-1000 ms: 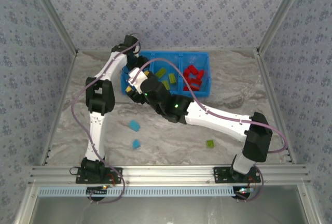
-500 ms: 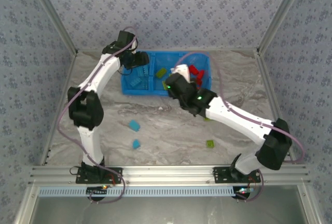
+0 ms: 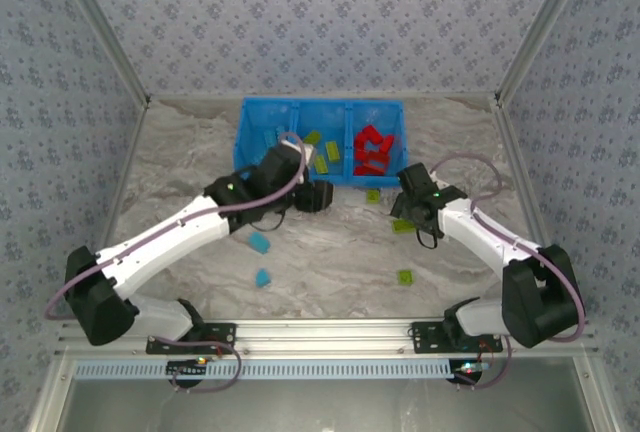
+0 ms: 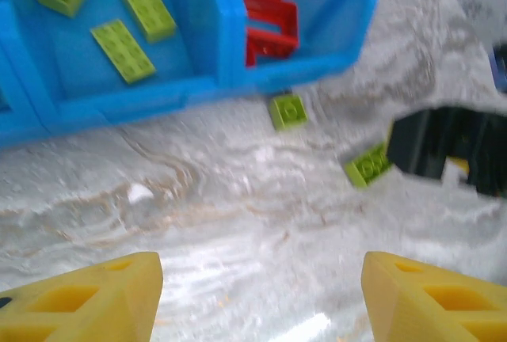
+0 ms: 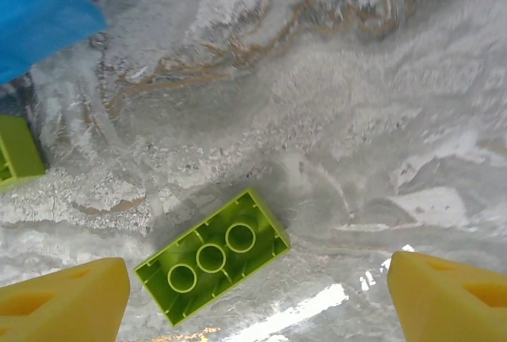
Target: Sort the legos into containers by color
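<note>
Right wrist: hand (image 5: 256, 285) wide, empty, above upturned lime brick (image 5: 212, 255); centre leftward, lower, pinch its long sides.

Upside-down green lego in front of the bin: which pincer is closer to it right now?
Right. The right pincer hovers directly over the upturned green lego, open either side. The left pincer is off to its left, by the front wall of the bin, clearly apart.

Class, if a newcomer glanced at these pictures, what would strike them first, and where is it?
The bright blue bin toward the back of the table, with red bricks heaped in its right compartment. Next, a lime green brick lying underside up on the marbled table, under the open right gripper.
</note>
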Tool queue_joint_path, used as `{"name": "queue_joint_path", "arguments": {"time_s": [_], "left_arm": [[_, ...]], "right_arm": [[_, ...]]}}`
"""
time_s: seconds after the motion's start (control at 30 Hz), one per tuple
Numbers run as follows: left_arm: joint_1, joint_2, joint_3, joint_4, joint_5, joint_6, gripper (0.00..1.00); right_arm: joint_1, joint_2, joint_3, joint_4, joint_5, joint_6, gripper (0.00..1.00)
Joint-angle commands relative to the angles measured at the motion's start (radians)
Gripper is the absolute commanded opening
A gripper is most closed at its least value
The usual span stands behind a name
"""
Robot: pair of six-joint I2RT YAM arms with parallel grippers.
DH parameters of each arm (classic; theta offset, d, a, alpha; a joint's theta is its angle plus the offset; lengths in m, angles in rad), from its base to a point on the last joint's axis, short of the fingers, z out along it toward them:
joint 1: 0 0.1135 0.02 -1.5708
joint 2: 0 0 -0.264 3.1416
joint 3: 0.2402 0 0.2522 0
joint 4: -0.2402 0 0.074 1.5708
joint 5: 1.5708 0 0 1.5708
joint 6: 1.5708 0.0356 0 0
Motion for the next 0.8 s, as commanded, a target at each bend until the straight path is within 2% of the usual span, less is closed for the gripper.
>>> {"name": "queue_joint_path", "arguments": {"time_s": [0.0,0.2,0.4,0.57,0.63,0.73,0.77], "left_arm": [[-0.113,-0.075,-0.044,0.069,-0.126,0.000,0.68],[-0.311,-0.139,-0.098,0.073,-0.270,0.006,0.68],[-0.510,-0.134,-0.100,0.062,-0.457,0.022,0.68],[-0.561,-0.093,-0.081,0.059,-0.490,0.008,0.67],[-0.565,-0.086,-0.073,0.061,-0.491,0.007,0.67],[-0.565,-0.081,-0.070,0.067,-0.491,0.010,0.67],[-0.565,-0.083,-0.070,0.069,-0.491,0.010,0.67]], "right_arm": [[-0.038,0.043,0.006,0.059,-0.129,0.158,0.87],[-0.049,0.146,0.047,0.051,-0.157,0.288,0.87],[-0.055,0.182,0.021,0.057,-0.179,0.391,0.80],[-0.058,0.215,0.011,0.088,-0.187,0.424,0.65],[-0.057,0.225,0.009,0.099,-0.182,0.439,0.58],[-0.058,0.244,0.013,0.113,-0.188,0.454,0.53],[-0.057,0.247,0.015,0.112,-0.186,0.455,0.48]]}}
